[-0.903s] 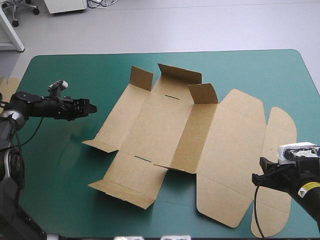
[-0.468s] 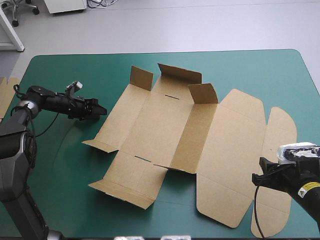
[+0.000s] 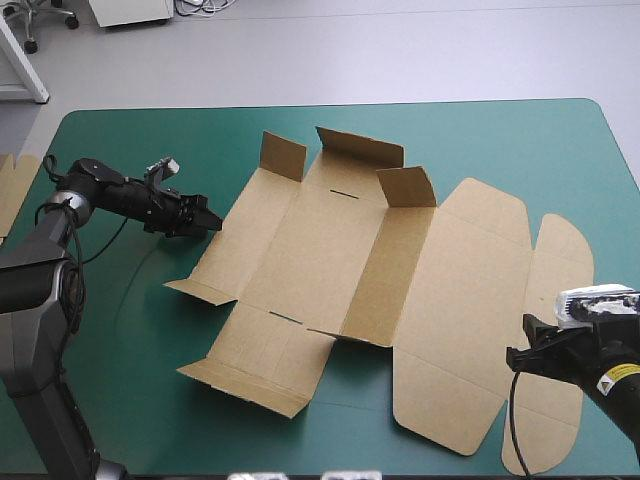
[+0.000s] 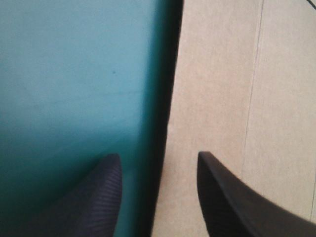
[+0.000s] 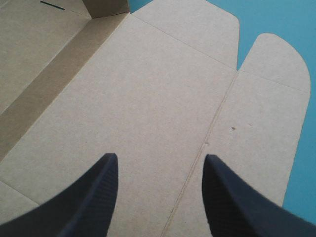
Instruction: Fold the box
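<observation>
The brown box (image 3: 370, 270) lies as a cut sheet in the middle of the teal-green table, with some far flaps and a middle wall (image 3: 385, 255) raised. My left gripper (image 3: 208, 222) is low at the sheet's left edge. In the left wrist view it (image 4: 158, 163) is open and straddles that edge (image 4: 170, 123). My right gripper (image 3: 518, 360) hovers over the sheet's near right part. It (image 5: 160, 165) is open above the flat lid panel (image 5: 148, 108), with nothing between its fingers.
More brown board (image 3: 12, 185) shows at the table's left edge. Bare teal-green cover (image 3: 130, 330) lies left of and in front of the sheet. The rounded lid flap (image 3: 565, 255) reaches toward the table's right edge.
My left gripper has moved right across the cover until it reached the sheet's left edge. The right gripper and the box have stayed where they were.
</observation>
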